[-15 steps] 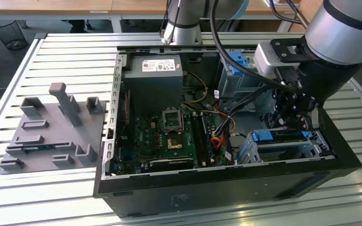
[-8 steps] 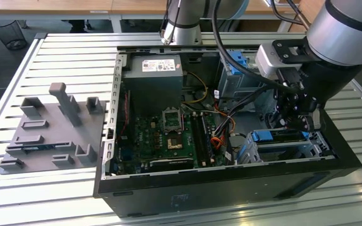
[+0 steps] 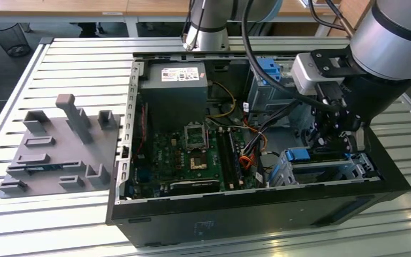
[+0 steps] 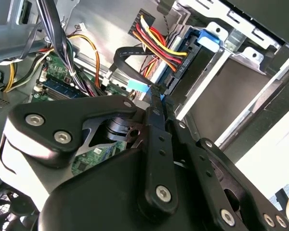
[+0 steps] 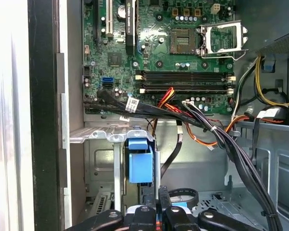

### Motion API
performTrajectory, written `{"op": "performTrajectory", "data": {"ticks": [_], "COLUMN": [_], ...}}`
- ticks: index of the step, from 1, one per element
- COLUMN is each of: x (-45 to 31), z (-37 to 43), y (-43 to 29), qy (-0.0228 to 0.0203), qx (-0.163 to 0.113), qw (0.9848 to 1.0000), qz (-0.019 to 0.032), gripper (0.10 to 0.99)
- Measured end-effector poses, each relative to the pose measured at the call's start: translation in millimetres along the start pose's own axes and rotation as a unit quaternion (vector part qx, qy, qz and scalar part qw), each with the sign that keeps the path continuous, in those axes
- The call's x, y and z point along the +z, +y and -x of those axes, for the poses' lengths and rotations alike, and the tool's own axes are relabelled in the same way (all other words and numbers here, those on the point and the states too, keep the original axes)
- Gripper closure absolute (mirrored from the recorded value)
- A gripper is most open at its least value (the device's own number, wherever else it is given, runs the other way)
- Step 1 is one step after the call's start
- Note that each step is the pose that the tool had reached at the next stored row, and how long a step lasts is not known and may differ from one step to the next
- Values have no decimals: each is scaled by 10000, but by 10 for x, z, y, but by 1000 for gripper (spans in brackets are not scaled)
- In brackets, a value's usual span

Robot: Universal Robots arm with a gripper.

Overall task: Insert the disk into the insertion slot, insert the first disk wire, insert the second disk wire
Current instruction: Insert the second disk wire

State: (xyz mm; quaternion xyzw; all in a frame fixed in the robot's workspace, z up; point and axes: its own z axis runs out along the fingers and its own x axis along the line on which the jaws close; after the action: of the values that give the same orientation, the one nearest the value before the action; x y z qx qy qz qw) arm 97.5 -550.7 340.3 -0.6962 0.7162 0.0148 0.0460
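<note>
End effector (image 4: pixel 158 92) seemingly pinching wire (image 4: pixel 135 58) beside disk (image 4: pixel 208 39)

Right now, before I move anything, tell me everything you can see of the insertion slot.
The insertion slot is a low, wide cage of silver-grey sheet metal with punched holes, lying flat in the case corner at the exterior view's right. A bright blue plastic piece sits at its end facing the motherboard, and bundled wires run past that end. The tool hangs just above it.
</note>
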Motion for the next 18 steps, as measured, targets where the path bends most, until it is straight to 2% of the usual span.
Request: {"op": "performTrajectory", "data": {"ticks": [18], "x": [15], "z": [-61], "y": [-35], "qy": [0], "qx": [0], "qw": [10000], "qz": [0], "gripper": [937]}}
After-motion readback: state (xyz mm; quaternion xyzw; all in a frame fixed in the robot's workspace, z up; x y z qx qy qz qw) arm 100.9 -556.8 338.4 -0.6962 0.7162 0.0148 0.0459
